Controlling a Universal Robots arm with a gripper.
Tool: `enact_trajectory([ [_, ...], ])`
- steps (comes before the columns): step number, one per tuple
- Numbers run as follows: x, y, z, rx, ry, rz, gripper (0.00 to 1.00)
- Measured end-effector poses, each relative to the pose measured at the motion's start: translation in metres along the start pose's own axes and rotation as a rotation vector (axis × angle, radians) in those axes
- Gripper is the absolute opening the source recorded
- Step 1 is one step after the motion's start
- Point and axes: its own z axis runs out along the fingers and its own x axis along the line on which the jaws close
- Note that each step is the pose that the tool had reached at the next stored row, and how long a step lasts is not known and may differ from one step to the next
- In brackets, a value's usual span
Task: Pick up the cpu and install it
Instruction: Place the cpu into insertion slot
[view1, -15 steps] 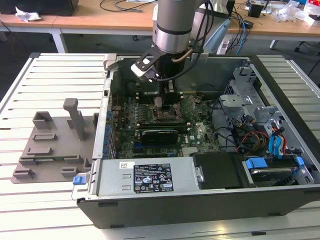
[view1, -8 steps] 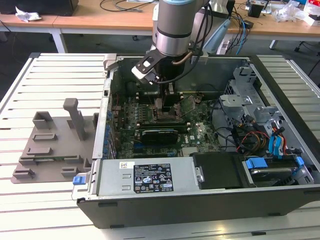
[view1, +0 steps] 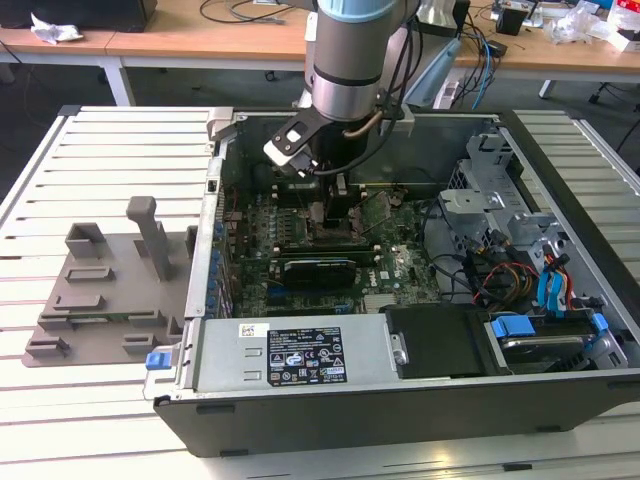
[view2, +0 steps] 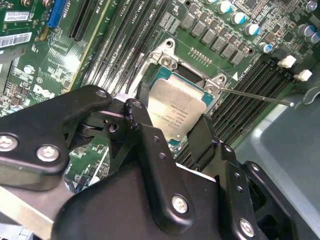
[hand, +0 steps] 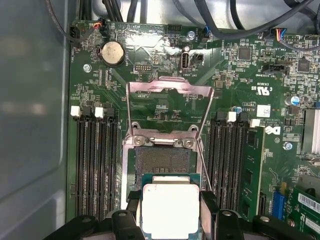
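Claw: the gripper (hand: 170, 222) is part-closed, with a finger (hand: 132, 215) pressed on each side of the cpu.
Cpu: the cpu (hand: 169, 207) lies flat between the fingers, metal top up, over the socket's near part. Contact cannot be told.
Socket: the socket (hand: 162, 162) shows bare pins beyond the chip, and its load plate (hand: 169, 86) is swung up.
Case: the open computer case (view1: 400, 425) holds the motherboard (view1: 300, 225) and the power supply (view1: 220, 355).

A white slatted table (view1: 110, 170) is seen spread across the exterior view, from nine o'clock round to three. At twelve o'clock a wooden desk (view1: 200, 40) is carried on white legs (view1: 118, 82); cables (view1: 240, 10) are strewn over it, and dark floor (view1: 50, 85) is glimpsed beneath at eleven.
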Motion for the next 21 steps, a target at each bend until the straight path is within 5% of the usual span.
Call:
enact_trajectory([
  [10, 0.0038, 0.0006, 0.0136, 0.0000, 0.0000, 0.000, 0.55],
  [17, 0.0039, 0.0102, 0.0284, 0.0001, 0.0000, 0.003, 0.55],
  [21, 0.0039, 0.0118, 0.0302, 0.0002, 0.0004, 0.010, 0.55],
])
